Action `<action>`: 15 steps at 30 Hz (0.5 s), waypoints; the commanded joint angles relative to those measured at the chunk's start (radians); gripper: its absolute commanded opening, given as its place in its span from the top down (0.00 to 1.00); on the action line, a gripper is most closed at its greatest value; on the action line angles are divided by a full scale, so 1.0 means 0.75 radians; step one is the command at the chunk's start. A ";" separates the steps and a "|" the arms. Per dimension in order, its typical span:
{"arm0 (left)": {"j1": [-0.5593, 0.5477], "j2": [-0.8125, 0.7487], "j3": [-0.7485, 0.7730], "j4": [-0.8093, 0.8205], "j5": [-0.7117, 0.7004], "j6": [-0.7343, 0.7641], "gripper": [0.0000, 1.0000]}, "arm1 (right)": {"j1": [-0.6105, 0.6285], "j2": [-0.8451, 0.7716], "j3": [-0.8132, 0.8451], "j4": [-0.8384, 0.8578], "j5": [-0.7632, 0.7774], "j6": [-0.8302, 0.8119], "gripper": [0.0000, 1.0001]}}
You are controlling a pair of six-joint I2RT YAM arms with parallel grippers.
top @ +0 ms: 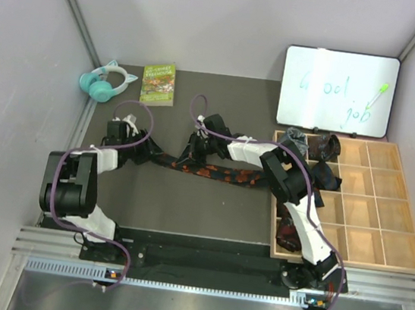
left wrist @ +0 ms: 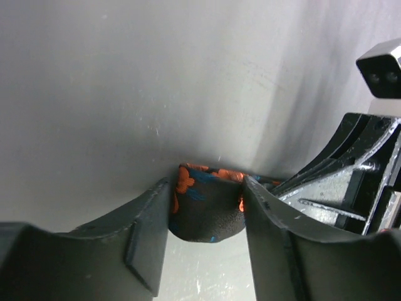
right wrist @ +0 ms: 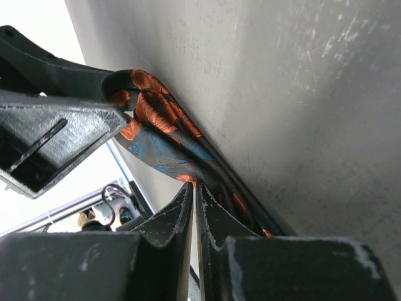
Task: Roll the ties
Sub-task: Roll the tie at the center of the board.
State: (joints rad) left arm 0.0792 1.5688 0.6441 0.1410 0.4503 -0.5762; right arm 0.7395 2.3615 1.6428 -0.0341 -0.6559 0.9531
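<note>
The black tie with orange-red blotches (top: 213, 172) lies stretched across the dark mat between the two arms. My left gripper (top: 139, 151) is at its left end; in the left wrist view the left gripper (left wrist: 207, 188) is closing on a folded end of the tie (left wrist: 205, 210). My right gripper (top: 193, 149) is close by on the tie. In the right wrist view the right gripper (right wrist: 195, 185) has its fingers almost together, pinching the edge of the tie (right wrist: 163, 141), which curls upward there. Other rolled ties (top: 312, 146) sit in the tray.
A wooden compartment tray (top: 383, 216) stands at the right, with rolled ties in its left cells and the right arm over it. A whiteboard (top: 338, 92) leans at the back right. A green book (top: 158, 83) and teal headphones (top: 106, 83) lie at the back left.
</note>
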 commanded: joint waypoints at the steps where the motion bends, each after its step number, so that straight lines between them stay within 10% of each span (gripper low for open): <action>1: -0.005 0.068 -0.002 0.006 -0.005 0.018 0.48 | 0.008 0.003 -0.016 0.013 0.016 -0.029 0.94; 15: -0.083 0.048 0.004 0.017 0.058 0.079 0.87 | 0.010 0.022 0.010 -0.010 0.026 -0.031 0.94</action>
State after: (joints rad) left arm 0.0494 1.6199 0.6525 0.1738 0.4717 -0.5465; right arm 0.7395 2.3615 1.6428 -0.0368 -0.6556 0.9531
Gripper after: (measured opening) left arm 0.170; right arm 0.057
